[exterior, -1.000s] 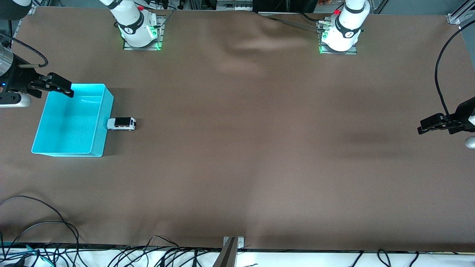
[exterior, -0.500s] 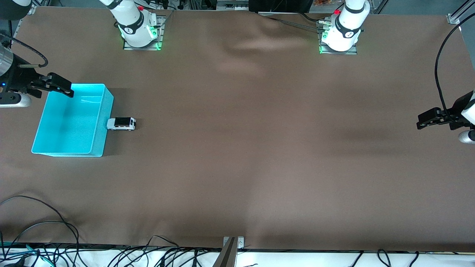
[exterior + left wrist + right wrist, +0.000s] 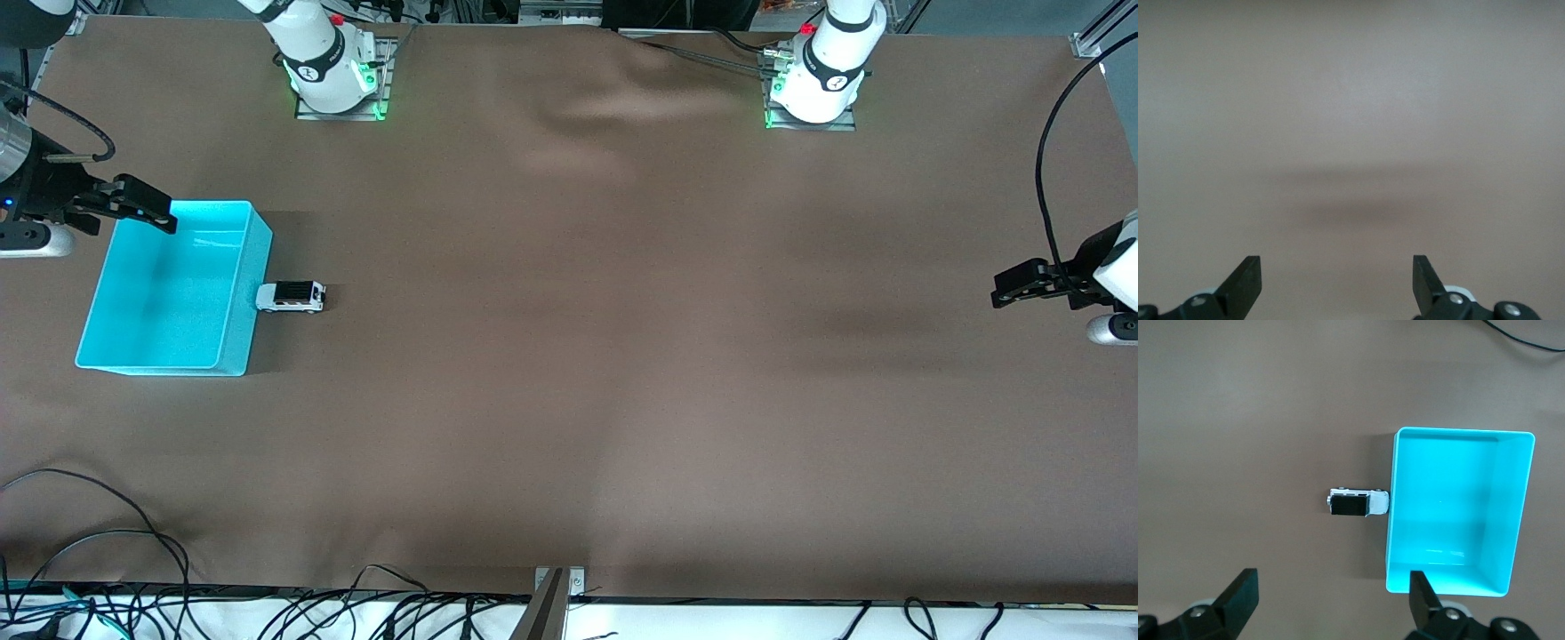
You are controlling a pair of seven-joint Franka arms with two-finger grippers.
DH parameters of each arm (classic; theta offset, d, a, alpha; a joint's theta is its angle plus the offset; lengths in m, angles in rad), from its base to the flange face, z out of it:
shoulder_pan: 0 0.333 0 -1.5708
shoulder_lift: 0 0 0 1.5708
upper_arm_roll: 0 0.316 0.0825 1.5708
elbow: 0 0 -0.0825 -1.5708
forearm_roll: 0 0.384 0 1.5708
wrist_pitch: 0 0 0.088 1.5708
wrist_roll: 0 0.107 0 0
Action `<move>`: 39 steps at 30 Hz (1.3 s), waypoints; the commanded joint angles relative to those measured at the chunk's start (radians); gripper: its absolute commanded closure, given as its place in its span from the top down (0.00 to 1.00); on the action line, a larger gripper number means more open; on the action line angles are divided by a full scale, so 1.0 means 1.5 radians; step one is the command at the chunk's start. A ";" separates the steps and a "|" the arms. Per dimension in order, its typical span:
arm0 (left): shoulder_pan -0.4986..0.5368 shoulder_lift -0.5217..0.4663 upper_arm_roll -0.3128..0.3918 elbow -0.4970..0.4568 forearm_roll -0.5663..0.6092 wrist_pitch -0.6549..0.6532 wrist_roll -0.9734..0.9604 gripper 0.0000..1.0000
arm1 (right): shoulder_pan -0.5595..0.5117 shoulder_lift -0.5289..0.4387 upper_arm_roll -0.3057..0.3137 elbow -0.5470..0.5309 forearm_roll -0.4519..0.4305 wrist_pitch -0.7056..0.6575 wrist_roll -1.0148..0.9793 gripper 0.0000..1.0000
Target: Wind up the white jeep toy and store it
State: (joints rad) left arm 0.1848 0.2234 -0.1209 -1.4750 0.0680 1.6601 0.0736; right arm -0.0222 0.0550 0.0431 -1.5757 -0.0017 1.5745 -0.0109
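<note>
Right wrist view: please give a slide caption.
White jeep toy touching the empty cyan bin, seen past the open right gripper.

The small white jeep toy with a black roof [image 3: 292, 296] sits touching the outer wall of the open cyan plastic bin [image 3: 258, 258], so that wall blocks one end of it; its roof and both long sides stand free. The bin holds nothing. The brown cloth-covered surface [image 3: 622, 356] stretches bare toward the left arm's end.

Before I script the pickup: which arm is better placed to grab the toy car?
Right, probably. Its open hand hangs over the bin beside the toy car; the left hand hangs at the table's other end.
</note>
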 commanded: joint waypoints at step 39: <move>0.007 -0.072 -0.001 -0.054 -0.049 0.008 0.014 1.00 | -0.004 0.004 -0.007 0.009 0.010 -0.047 0.013 1.00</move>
State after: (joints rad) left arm 0.1943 0.1133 -0.1202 -1.5681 0.0179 1.6871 0.0735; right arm -0.0245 0.0559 0.0335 -1.5757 -0.0017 1.5257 0.0012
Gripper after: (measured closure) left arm 0.000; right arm 0.000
